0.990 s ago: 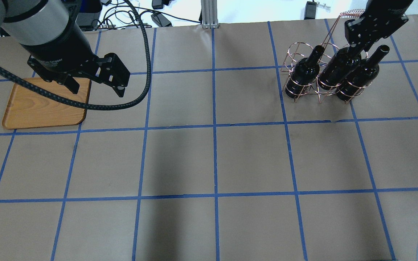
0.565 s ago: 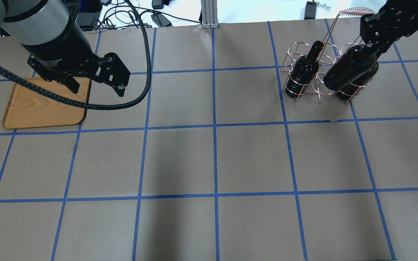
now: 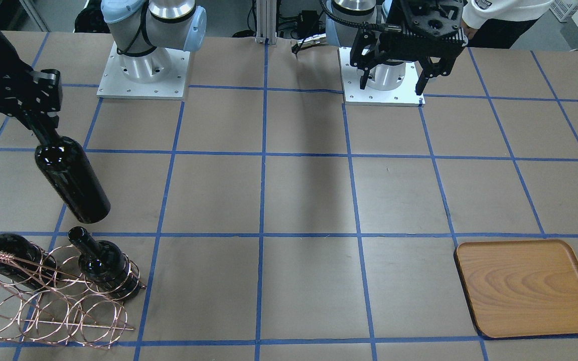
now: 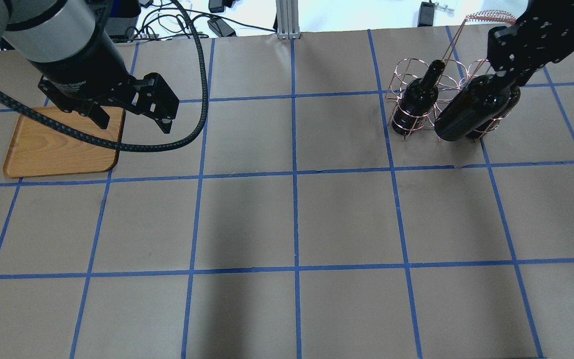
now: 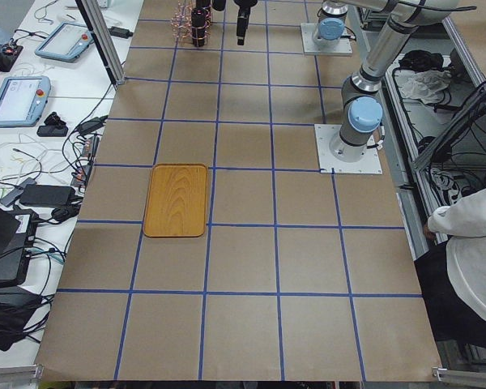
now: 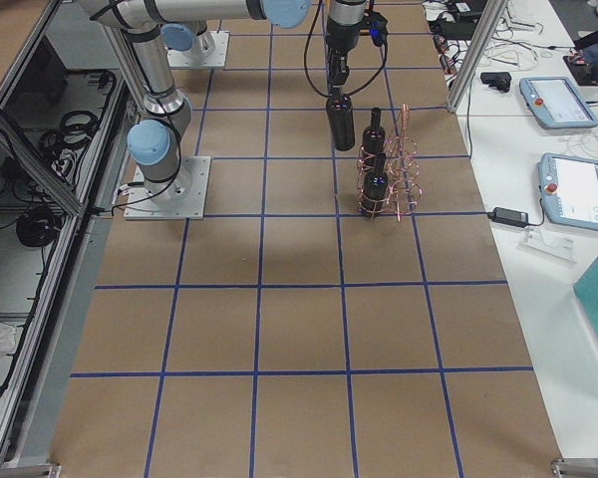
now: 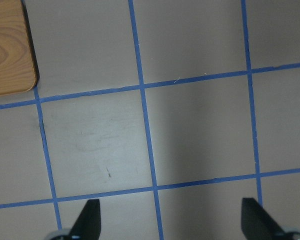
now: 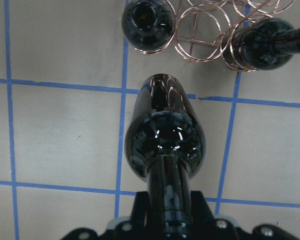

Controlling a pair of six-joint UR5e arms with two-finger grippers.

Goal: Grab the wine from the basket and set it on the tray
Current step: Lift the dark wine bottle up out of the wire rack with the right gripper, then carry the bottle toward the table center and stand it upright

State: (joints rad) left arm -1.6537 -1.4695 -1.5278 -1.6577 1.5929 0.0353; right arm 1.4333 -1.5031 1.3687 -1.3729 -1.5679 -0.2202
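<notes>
My right gripper (image 3: pixel 38 123) is shut on the neck of a near-black wine bottle (image 3: pixel 71 181), which hangs tilted above the table, clear of the basket. From overhead, that bottle (image 4: pixel 470 112) overlaps the copper wire basket (image 4: pixel 404 71). Looking down from the right wrist, the bottle (image 8: pixel 165 140) hangs clear of the basket's rings (image 8: pixel 205 30). Two more bottles (image 3: pixel 102 265) (image 3: pixel 3 254) stand in the basket (image 3: pixel 53 308). The wooden tray (image 4: pixel 53 149) lies bare at the far side. My left gripper (image 4: pixel 135 124) hovers open high above the table, well away from the tray.
Both arm bases (image 3: pixel 143 75) (image 3: pixel 384 85) are bolted at the robot's edge of the table. A person's white sleeve (image 3: pixel 499 12) shows behind the left base. Cables and an aluminium post (image 4: pixel 287 20) line the far edge. Teach pendants (image 6: pixel 568 189) lie on the side bench.
The right gripper has lifted the middle bottle up out of the basket and carried it slightly toward the robot's side. The left arm has not moved.
</notes>
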